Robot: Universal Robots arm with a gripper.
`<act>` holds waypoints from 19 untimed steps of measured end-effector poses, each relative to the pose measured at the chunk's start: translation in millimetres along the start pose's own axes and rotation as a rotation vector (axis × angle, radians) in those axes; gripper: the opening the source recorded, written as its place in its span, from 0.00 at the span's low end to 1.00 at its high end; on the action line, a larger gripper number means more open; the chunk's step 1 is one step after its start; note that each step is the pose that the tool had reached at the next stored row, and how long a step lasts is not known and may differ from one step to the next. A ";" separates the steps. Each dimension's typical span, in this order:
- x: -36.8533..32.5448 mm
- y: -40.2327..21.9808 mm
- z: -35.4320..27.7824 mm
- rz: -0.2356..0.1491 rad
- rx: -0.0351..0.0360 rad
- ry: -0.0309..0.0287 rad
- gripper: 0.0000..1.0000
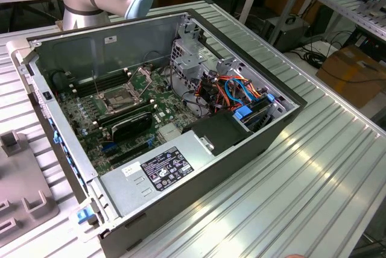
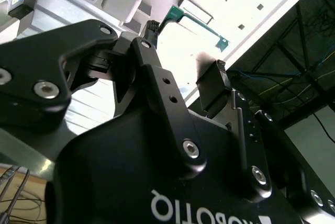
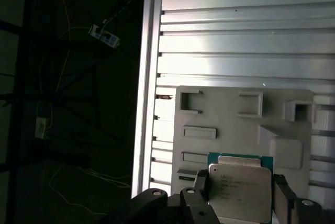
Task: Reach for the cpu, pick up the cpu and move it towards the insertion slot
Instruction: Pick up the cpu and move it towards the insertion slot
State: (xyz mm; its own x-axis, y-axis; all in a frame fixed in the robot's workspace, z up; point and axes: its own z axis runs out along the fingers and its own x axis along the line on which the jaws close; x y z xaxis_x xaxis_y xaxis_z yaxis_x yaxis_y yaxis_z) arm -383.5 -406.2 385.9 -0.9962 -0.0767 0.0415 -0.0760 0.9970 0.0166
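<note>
While your gripper (image 3: 242,192) sits low in the first wrist view, its two dark fingers (image 3: 200,185) stand spread on either side of the cpu (image 3: 239,188), one at each side edge; you cannot tell whether the pads press the chip or just flank it. The cpu lies flat, its pale metal lid facing the camera, on a green-edged board, and being near square it has no clear long axis. It rests on a grey tray (image 3: 230,119) with moulded pockets, which lies on the ribbed metal table (image 3: 246,30). In the second wrist view you see the gripper (image 2: 183,56) from behind, fingers apart, with the cpu's green edge (image 2: 196,21) beyond them. In the exterior view the slot (image 1: 120,96) sits left of centre inside the open case (image 1: 199,198), its frame raised.
</note>
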 end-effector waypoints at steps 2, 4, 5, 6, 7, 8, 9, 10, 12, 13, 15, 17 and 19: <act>0.0 2.4 -1.8 0.000 0.0003 -0.0021 0.55; -0.1 4.7 -4.5 0.000 0.0005 -0.0051 0.55; -0.2 6.3 -6.1 0.000 0.0005 -0.0074 0.55; -0.3 7.4 -6.8 0.000 0.0006 -0.0096 0.55; -0.5 7.6 -6.9 0.000 0.0007 -0.0099 0.55; -1.1 7.9 -7.0 0.000 0.0007 -0.0097 0.55; -2.7 8.2 -7.1 0.000 0.0008 -0.0098 0.55; -4.4 8.4 -7.1 0.000 0.0008 -0.0099 0.55; -8.2 8.8 -7.3 0.000 0.0008 -0.0097 0.55; -9.9 9.1 -7.4 0.000 0.0008 -0.0097 0.55; -12.8 10.1 -7.4 0.000 0.0008 -0.0099 0.55; -16.3 10.3 -7.5 -0.001 0.0008 -0.0098 0.55; -24.1 10.2 -7.8 -0.001 0.0008 -0.0098 0.55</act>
State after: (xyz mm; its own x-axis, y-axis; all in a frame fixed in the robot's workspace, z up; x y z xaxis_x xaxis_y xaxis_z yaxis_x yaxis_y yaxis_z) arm -360.0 -394.3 392.8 -0.9965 -0.0779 0.0317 -0.0774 0.9969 0.0159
